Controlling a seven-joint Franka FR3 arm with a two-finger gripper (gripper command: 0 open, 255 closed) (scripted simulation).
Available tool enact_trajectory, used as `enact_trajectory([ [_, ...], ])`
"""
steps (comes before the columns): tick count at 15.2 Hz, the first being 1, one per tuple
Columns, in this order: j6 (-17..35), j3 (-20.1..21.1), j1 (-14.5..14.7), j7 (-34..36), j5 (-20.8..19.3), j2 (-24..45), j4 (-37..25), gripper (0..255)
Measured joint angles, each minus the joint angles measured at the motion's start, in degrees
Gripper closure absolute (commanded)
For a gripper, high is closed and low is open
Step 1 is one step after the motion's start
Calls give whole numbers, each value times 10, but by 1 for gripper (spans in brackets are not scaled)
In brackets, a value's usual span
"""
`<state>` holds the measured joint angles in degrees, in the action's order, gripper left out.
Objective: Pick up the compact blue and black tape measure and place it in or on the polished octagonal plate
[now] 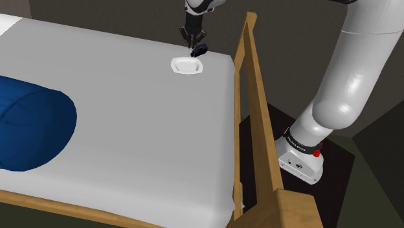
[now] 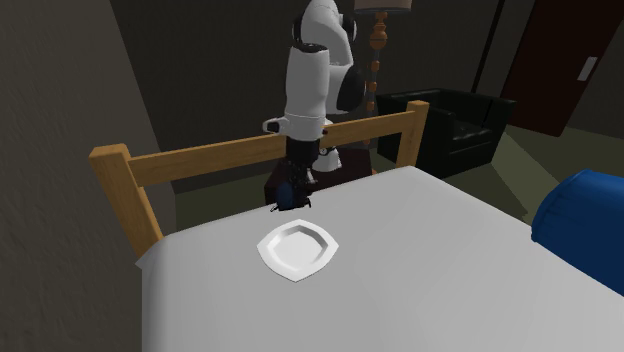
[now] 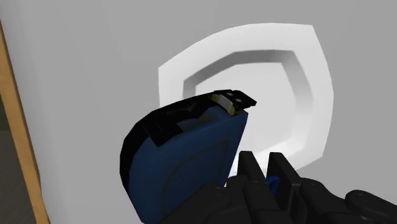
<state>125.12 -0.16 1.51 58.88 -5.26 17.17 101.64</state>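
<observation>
Partly cut off in the wrist view, the end effector (image 3: 264,170) pinches a sliver of the blue and black tape measure (image 3: 184,153). In the shoulder view the measure's bulk juts out at the fingertips' 3 o'clock, raised off the bed (image 1: 129,129), at 1 o'clock of the white octagonal plate (image 1: 188,65).

So the room was pretty dim overall. A big bed (image 2: 430,270) with a plain pale grey cover took up most of it, boxed in by a light wooden frame (image 2: 200,160). In the second exterior view a black armchair (image 2: 455,120) sat behind the frame at about 2 o'clock. A dark reddish door (image 2: 560,60) was further out at 2 o'clock, and a lamp (image 2: 377,45) with a turned wooden pole stood at 1. A blue bolster (image 2: 580,225) lay on the bed at 3 o'clock. There was a dark grey wall (image 2: 60,90) at 10 o'clock, and the floor (image 2: 512,165) was dull olive.
</observation>
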Motion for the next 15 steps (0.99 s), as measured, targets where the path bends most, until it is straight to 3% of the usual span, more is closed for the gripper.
enact_trajectory([
  [15, 76, 2, 11, 26, -9, 53, 25, 255],
])
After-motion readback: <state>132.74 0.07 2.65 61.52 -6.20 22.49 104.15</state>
